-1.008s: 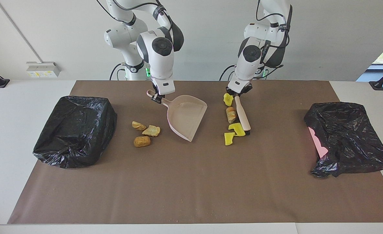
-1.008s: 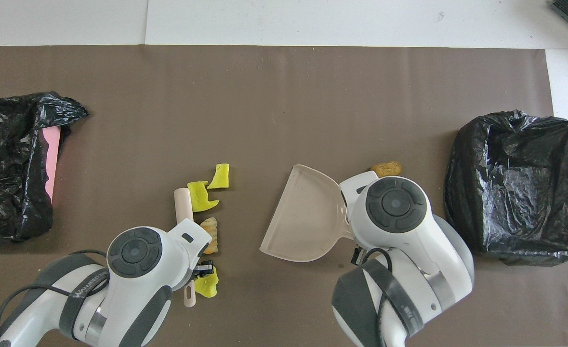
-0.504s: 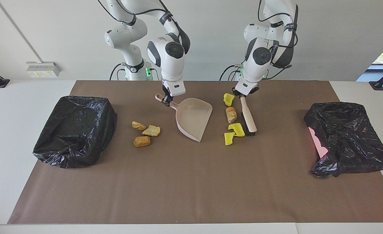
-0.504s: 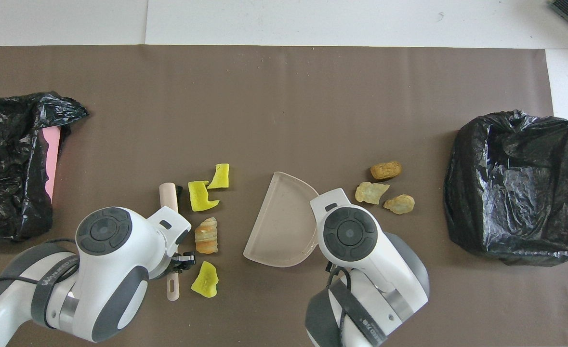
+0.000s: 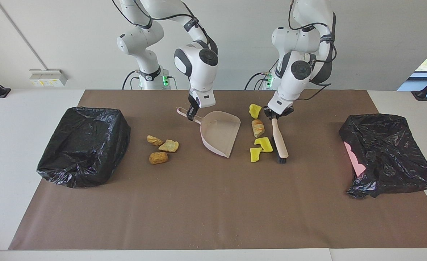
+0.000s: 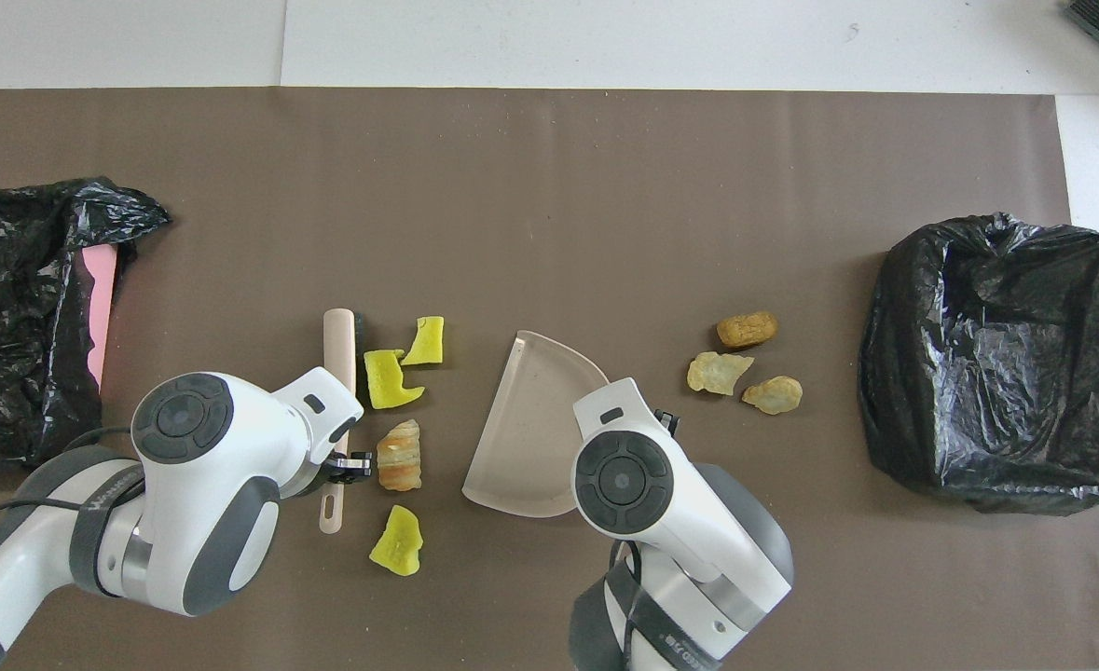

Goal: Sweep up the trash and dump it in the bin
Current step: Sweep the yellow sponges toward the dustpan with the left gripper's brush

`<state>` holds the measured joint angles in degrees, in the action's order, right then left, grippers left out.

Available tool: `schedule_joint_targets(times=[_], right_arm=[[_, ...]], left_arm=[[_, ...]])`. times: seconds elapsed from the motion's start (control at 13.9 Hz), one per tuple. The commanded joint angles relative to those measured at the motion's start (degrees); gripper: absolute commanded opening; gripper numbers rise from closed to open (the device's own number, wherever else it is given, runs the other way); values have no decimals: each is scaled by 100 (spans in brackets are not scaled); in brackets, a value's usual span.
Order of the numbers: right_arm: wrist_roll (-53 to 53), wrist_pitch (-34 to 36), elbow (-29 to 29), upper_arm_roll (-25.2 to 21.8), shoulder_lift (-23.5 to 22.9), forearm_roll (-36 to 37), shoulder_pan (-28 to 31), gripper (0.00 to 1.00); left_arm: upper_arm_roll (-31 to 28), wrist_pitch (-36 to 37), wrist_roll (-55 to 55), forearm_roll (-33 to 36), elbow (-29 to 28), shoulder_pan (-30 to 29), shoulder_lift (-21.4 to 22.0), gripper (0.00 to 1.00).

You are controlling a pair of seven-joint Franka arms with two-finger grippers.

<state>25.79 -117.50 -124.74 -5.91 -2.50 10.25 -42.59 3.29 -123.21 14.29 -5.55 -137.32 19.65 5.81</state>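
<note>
My right gripper [image 5: 191,115] is shut on the handle of the beige dustpan [image 5: 222,132] [image 6: 535,419], whose mouth faces the left arm's end. Beside that mouth lie three yellow chunks [image 5: 254,110] [image 5: 264,144] [image 5: 255,154] and one tan trash piece [image 5: 258,127] [image 6: 400,454]. On their other flank is the wooden brush [image 5: 280,139] [image 6: 339,345], bristles down, with my left gripper [image 5: 275,115] [image 6: 349,464] shut on its handle. Three more tan pieces [image 5: 161,148] [image 6: 743,368] lie between the dustpan and the black-bagged bin [image 5: 84,145] [image 6: 992,359].
A second black-bagged container [image 5: 387,156] [image 6: 18,317], with a pink wall showing, stands at the left arm's end of the brown mat [image 5: 213,210]. The white table edge [image 5: 25,108] surrounds the mat.
Both arms shifted toward the left arm's end. The dustpan slid closer to the yellow pieces and turned. The brush came off the yellow chunks and now lies just beside them.
</note>
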Motion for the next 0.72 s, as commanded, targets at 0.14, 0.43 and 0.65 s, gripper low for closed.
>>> schedule_joint_targets(times=[0.14,0.43,0.65], right_arm=[[-205,-53,-42,2,30,162,14,0],[-214,-53,-42,2,30,162,14,0],[-223,-36,-42,2,30,162,14,0]], left_arm=[[75,-45,-735,37,197,599,-124,0],[93,-10,-560,-16,144,1346,8,0],[93,34,29,-34,188,1953,87,0]])
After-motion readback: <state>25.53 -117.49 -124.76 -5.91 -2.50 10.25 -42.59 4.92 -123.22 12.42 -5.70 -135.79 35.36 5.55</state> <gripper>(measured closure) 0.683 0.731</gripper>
